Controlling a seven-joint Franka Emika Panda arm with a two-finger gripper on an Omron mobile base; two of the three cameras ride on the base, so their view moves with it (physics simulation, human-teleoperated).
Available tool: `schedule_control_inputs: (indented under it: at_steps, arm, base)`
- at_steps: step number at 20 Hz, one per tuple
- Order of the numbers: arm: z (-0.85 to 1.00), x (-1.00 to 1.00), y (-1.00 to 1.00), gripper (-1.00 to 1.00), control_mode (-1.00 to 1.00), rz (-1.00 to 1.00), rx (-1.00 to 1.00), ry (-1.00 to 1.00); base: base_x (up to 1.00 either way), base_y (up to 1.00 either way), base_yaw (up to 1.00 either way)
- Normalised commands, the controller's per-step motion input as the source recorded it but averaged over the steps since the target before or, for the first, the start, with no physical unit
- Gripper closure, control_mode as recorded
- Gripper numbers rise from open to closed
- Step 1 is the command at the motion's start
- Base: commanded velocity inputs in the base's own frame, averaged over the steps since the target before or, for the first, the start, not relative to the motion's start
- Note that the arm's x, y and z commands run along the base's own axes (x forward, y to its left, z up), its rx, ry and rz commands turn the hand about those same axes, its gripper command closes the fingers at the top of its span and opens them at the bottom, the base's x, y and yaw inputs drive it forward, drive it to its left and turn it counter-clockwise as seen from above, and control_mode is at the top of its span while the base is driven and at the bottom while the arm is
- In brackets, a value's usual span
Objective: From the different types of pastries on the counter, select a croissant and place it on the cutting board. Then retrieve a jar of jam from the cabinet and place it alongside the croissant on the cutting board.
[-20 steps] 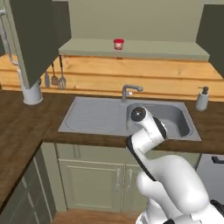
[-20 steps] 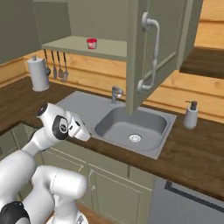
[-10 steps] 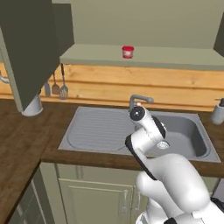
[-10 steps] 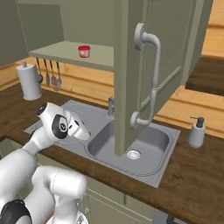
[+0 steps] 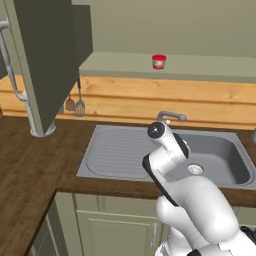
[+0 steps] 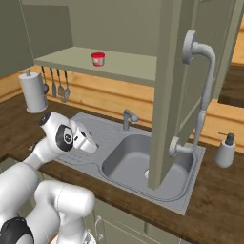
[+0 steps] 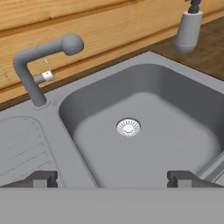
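Note:
The jar of jam point(image 5: 159, 61) point(image 6: 97, 59), small with red contents, stands alone on the bottom shelf of the olive-green cabinet point(image 5: 210, 67) point(image 6: 119, 66), whose doors hang open. My arm is folded low over the sink, far below the jar. In the hand view my gripper point(image 7: 112, 179) is open with nothing between its fingertips point(image 7: 43, 178), and it looks down at the sink basin. The dark wood counter point(image 5: 25, 170) point(image 6: 219, 190) runs on both sides of the sink. The croissant, the other pastries and the cutting board are out of view.
A grey sink point(image 5: 125, 155) point(image 6: 138, 167) point(image 7: 144, 131) with faucet point(image 5: 170, 117) point(image 6: 127, 116) point(image 7: 39, 61) lies ahead. Open cabinet doors point(image 5: 50, 60) point(image 6: 174, 86) jut toward me. A soap dispenser point(image 6: 225, 150) point(image 7: 189, 28), a paper-towel roll point(image 6: 32, 90) and hanging utensils point(image 5: 77, 102) line the wall.
The whole picture has shifted as the base drove: sink, shelf and doors loom larger and nearer. The arm keeps its folded pose and the jar stays on its shelf.

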Motion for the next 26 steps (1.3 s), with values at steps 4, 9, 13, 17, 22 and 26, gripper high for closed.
schedule_control_inputs:
  at_steps: [4,9,13,17,22,26]
  arm:
    - [0.0,0.0,0.0,-1.0,1.0,0.0,0.0,0.0]
    - [0.0,0.0,0.0,-1.0,1.0,0.0,0.0,0.0]
    - [0.0,0.0,0.0,-1.0,1.0,0.0,0.0,0.0]
    - [0.0,0.0,0.0,-1.0,1.0,0.0,0.0,0.0]
    - [0.0,0.0,0.0,-1.0,1.0,0.0,0.0,0.0]
    - [0.05,0.0,0.0,-1.0,-1.0,0.06,0.0,0.0]
  base:
    - [0.98,0.01,0.0]
    - [0.97,0.0,0.0]
    - [0.12,0.0,0.0]
    - [0.0,0.0,0.0]
    - [0.0,0.0,0.0]
    - [0.0,0.0,0.0]
